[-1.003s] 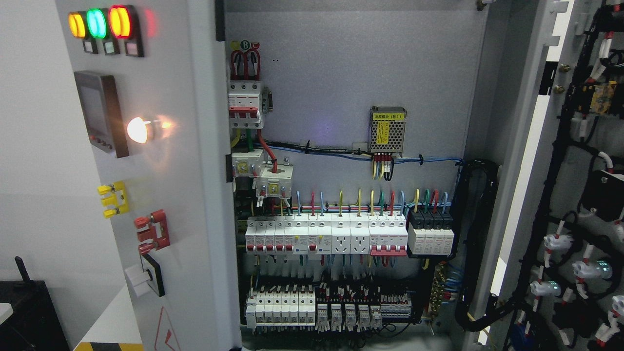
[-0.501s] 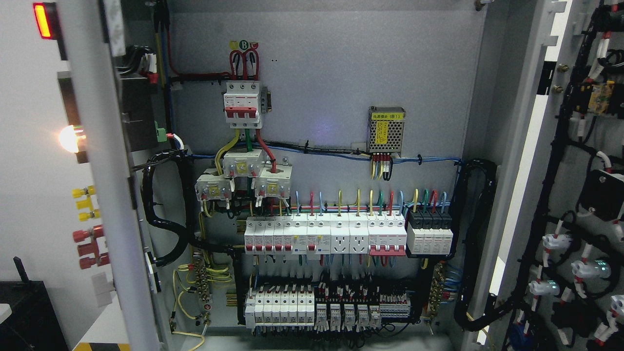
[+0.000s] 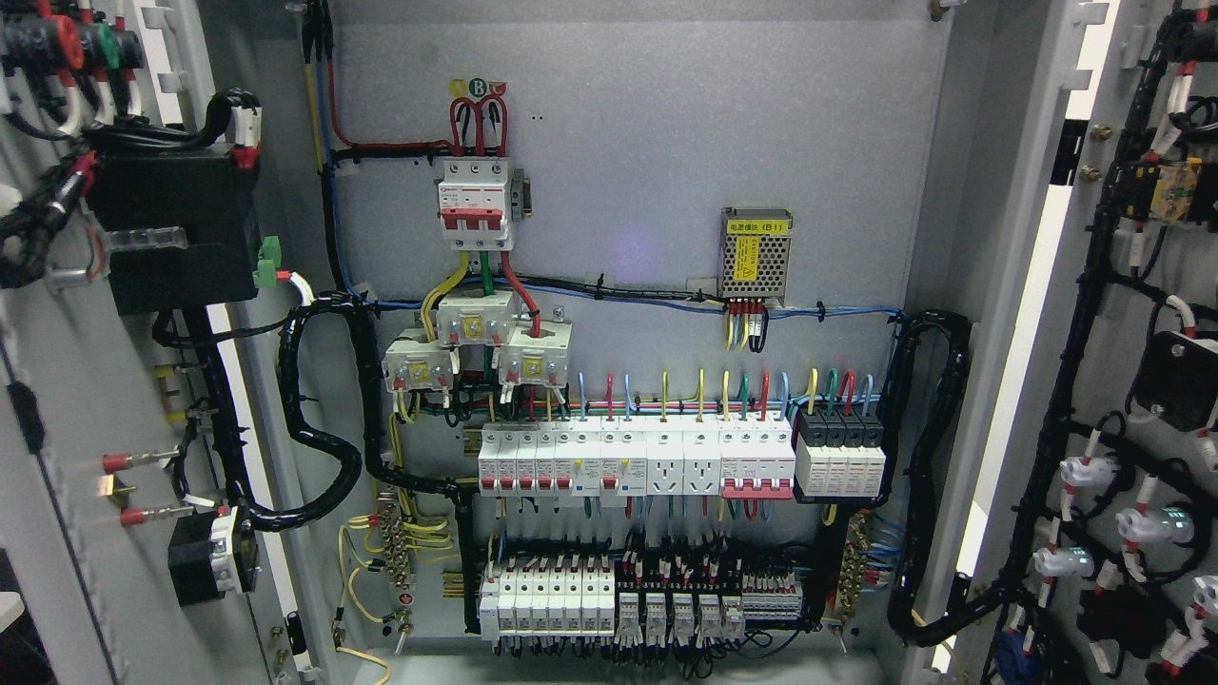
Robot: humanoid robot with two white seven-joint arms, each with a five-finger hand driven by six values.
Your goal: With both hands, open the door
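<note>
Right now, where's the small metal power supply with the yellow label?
In the head view, the power supply is mounted on the cabinet's back panel, upper right of centre, above the long row of breakers and right of the red-handled main breaker.

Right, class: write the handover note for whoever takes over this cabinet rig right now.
Hands: neither robot hand is in view, so their state is unknown.
Left door: swung wide open, its wired inner face toward the camera.
Right door: also open, its inner wiring showing.
Cabinet interior: fully exposed, breaker row visible.
Done: both doors look open.
Left: probably nothing beyond confirming the hands are clear.
</note>
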